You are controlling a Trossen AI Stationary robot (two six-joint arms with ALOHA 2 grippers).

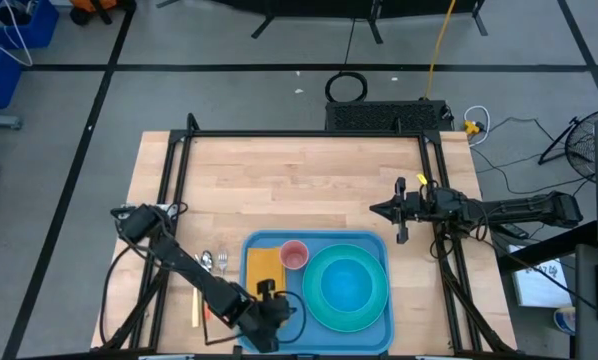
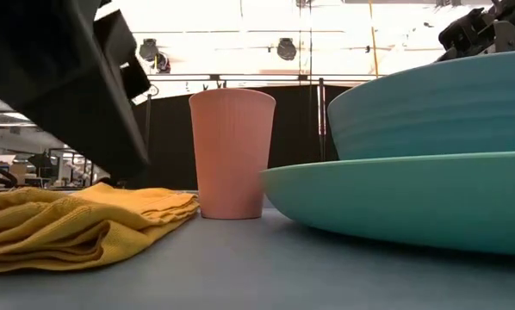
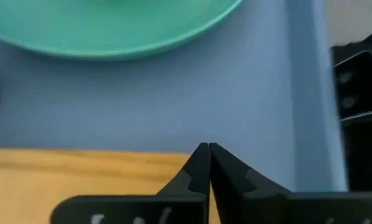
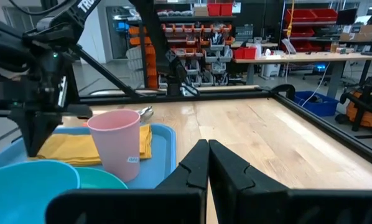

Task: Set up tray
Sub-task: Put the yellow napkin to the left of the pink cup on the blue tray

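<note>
High view: tray (image 1: 379,322) holds plate (image 1: 346,285), cup (image 1: 294,255), yellow cloth (image 1: 263,268); left gripper (image 1: 267,293), right gripper (image 1: 402,211) closed.

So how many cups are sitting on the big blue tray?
1. The pink ribbed plastic cup stands upright at the back of the flat blue plastic tray, between the folded yellow cloth and the round turquoise plate.

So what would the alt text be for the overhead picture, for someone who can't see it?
A blue tray on a wooden table holds a turquoise plate and bowl, a pink cup and a yellow cloth. The left gripper hovers over the cloth; the right gripper waits beyond the tray.
</note>
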